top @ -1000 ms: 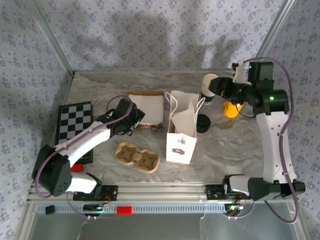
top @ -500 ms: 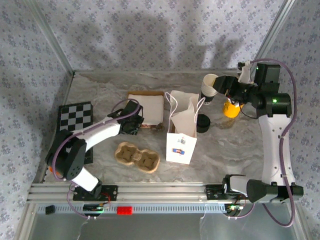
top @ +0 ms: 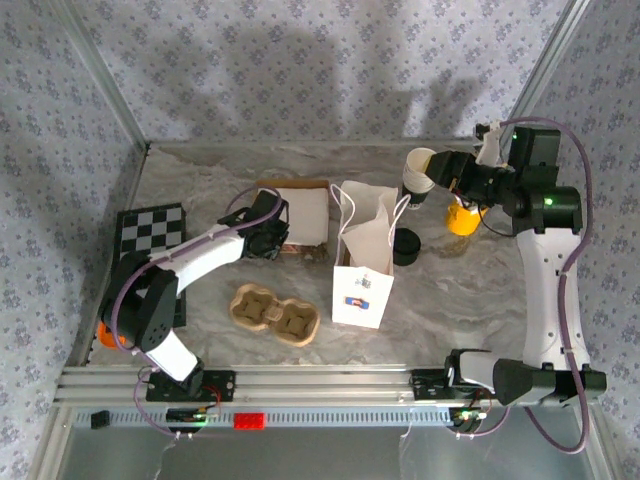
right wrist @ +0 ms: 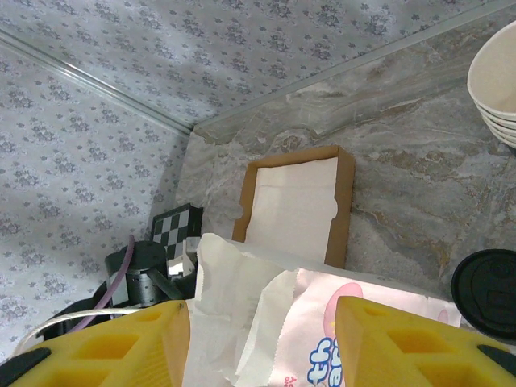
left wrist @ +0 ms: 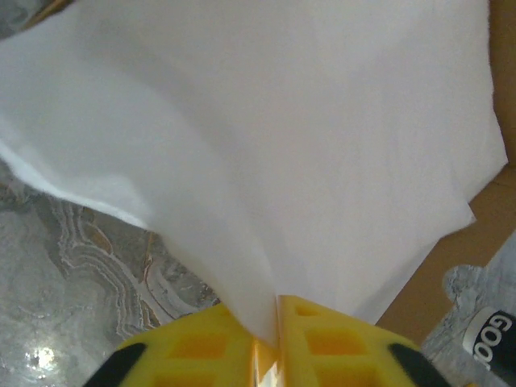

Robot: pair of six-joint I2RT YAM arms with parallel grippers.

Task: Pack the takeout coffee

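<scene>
My left gripper reaches to the near left corner of the brown cardboard tray. Up close its yellow fingers are shut on the edge of a white paper napkin, and the sheet lifts in a fold from the pinch in my left gripper. My right gripper hovers at the back right beside a lidless stack of cream cups. Seen from the wrist, the right gripper stands open with nothing between its fingers, above the open white paper bag. The takeout coffee cups are in view.
The white paper bag stands upright mid-table. A squat black stack of lids sits to its right, with a yellow object behind it. A pulp cup carrier lies in front and a checkerboard at the left.
The left gripper has moved down at the napkin tray and closed on a napkin. The right arm shifted slightly and then held still, jaws unchanged.
</scene>
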